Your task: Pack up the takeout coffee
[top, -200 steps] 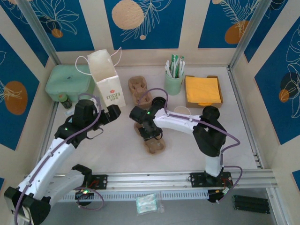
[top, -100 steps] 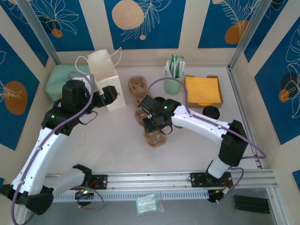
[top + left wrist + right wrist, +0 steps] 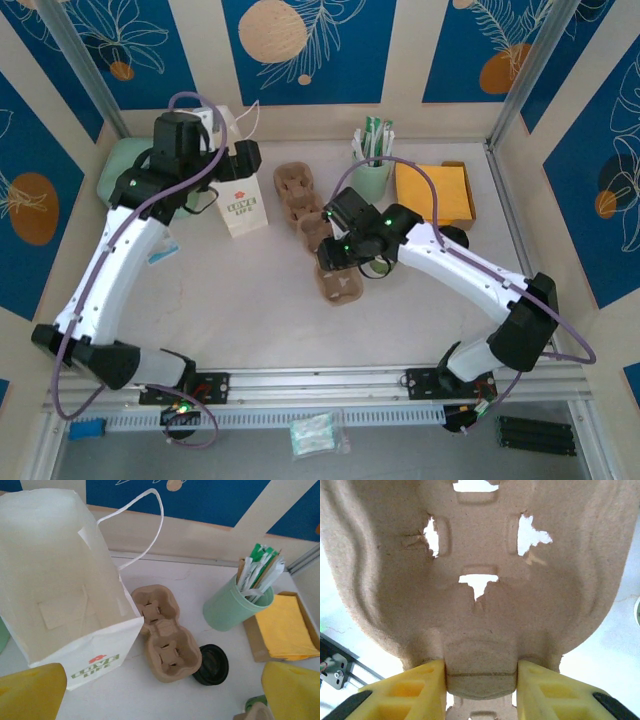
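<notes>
A: Your left fingers (image 3: 30,692) are spread as wide as they go, hovering above the bag (image 3: 55,580) with nothing between them. The bag stands upright on the desk (image 3: 230,290), mouth open, one cord handle arching over its far edge.

B: Your coffee (image 3: 211,664) is not in that bag. It stands on the desk to the bag's right, with the tray (image 3: 162,640) between the two. Its black lid is on. It sits just beside the tray's nearer cell; whether they touch, I cannot tell.

A: That tray lies flat with both cells empty, its far end just beside the bag's right wall.

B: Your right fingers (image 3: 402,692) are pinching the second tray (image 3: 480,580), clamped on the raised ridge between its two cells. From the top camera, that tray is to the bag's right, nearer the arm bases, and well apart from the bag.

A: Farther right of the bag, past the coffee, you have the mint cup (image 3: 235,611) full of sachets, upright. Beyond it are the orange napkins (image 3: 287,630) in their shallow box.

B: Whether the second tray is off the desk or resting on it, I cannot tell.
</notes>
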You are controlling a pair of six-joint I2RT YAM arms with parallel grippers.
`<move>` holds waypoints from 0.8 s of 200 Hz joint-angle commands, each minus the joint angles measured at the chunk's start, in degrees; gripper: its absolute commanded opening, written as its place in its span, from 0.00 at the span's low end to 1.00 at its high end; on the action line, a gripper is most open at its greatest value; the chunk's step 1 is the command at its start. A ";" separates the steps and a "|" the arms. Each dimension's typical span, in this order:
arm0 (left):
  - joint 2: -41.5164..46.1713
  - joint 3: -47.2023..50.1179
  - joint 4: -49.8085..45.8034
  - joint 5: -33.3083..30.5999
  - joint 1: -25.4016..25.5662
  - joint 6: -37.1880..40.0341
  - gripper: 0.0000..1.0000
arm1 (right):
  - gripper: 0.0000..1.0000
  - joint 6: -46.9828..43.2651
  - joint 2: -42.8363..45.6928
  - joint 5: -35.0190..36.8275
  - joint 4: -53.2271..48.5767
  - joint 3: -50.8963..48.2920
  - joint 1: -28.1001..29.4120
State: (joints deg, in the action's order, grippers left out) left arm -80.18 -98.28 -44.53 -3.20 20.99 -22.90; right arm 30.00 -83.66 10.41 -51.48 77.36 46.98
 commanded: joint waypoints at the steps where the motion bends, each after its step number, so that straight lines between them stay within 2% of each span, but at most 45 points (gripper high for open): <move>1: -3.49 -4.46 -2.23 -1.55 -1.03 4.00 0.99 | 0.36 -1.48 2.31 -3.35 0.63 -1.86 -1.18; 50: -12.50 -14.43 -5.32 -2.56 -2.07 5.94 0.99 | 0.36 -1.87 3.67 -5.22 1.95 -4.00 -2.95; 81: -15.61 -19.79 -9.07 -7.40 -3.84 7.56 0.99 | 0.36 -1.83 3.60 -5.66 2.48 -4.50 -3.12; 115: -14.72 -19.43 -10.84 -7.47 -7.82 6.91 0.99 | 0.36 -1.97 3.16 -6.14 2.81 -4.51 -3.38; 140: -12.28 -15.71 -10.41 -7.99 -9.65 7.50 1.00 | 0.36 -2.09 2.62 -6.62 3.21 -4.11 -3.46; 160: -10.67 -12.74 -8.69 -3.90 -10.70 8.58 0.99 | 0.36 -2.25 1.98 -7.07 3.34 -3.93 -3.45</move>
State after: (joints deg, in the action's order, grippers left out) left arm -94.21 -113.49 -53.15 -9.63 11.44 -16.34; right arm 28.62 -81.71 5.50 -48.58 73.32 43.79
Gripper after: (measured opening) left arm 0.994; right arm 0.366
